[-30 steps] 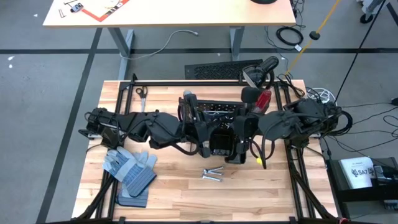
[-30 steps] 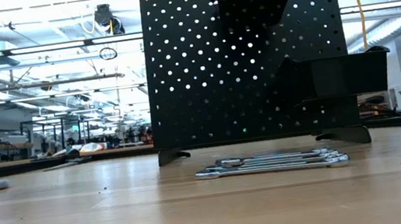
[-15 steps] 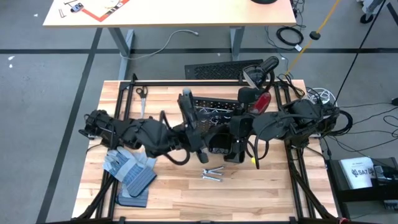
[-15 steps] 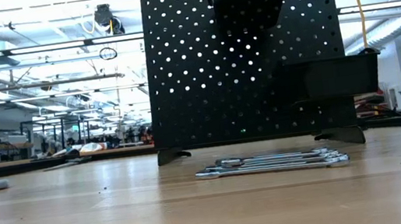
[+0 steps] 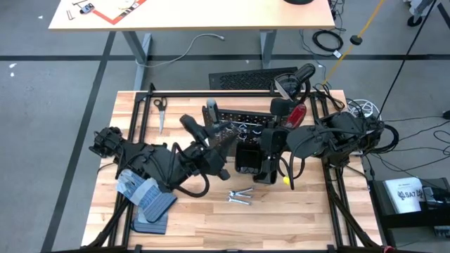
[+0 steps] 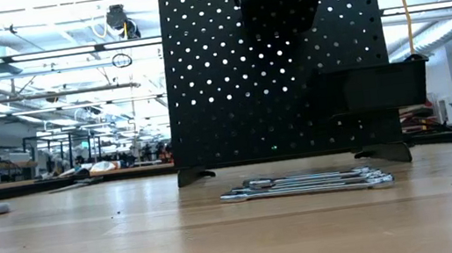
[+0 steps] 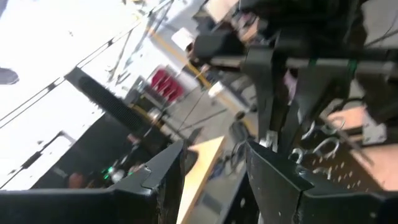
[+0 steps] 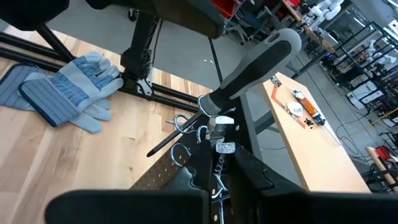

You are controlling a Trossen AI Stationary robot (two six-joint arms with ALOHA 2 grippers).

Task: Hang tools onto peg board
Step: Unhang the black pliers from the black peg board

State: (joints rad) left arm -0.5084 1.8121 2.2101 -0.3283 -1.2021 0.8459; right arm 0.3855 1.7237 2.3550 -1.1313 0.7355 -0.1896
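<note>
The peg board (image 6: 275,66) stands upright mid-table, its black bin (image 6: 371,88) on the near side. A grey-handled screwdriver (image 8: 255,62) sits tilted in a silver ring (image 8: 186,123) at the board's top, its shaft (image 8: 171,142) poking through. A red-handled screwdriver (image 5: 298,112) sits at the board's right end. Silver wrenches (image 5: 239,195) lie flat on the table before the board. My left gripper (image 5: 213,131) is open and level, just near-left of the grey screwdriver, with nothing between its fingers (image 7: 273,177). My right gripper (image 8: 225,163) is shut at the board's top edge. My right gripper pinches the peg board's top edge (image 8: 211,152) between its two fingers, next to a small silver fitting (image 8: 221,134). The fingers come from the table's right, slanting slightly down. The board stands upright on its feet on the table.
Blue-grey work gloves (image 5: 144,193) lie at the near left. A pair of scissors (image 5: 159,109) lies at the far left. A flat black ribbed mat (image 5: 246,79) lies beyond the table's far edge. A black frame (image 5: 211,92) rims the table.
My left gripper has opened, let go of the grey-handled screwdriver and moved slightly to the left, rolling as it went. The screwdriver stays in its ring. In the low view the peg board has shifted slightly to the left.
</note>
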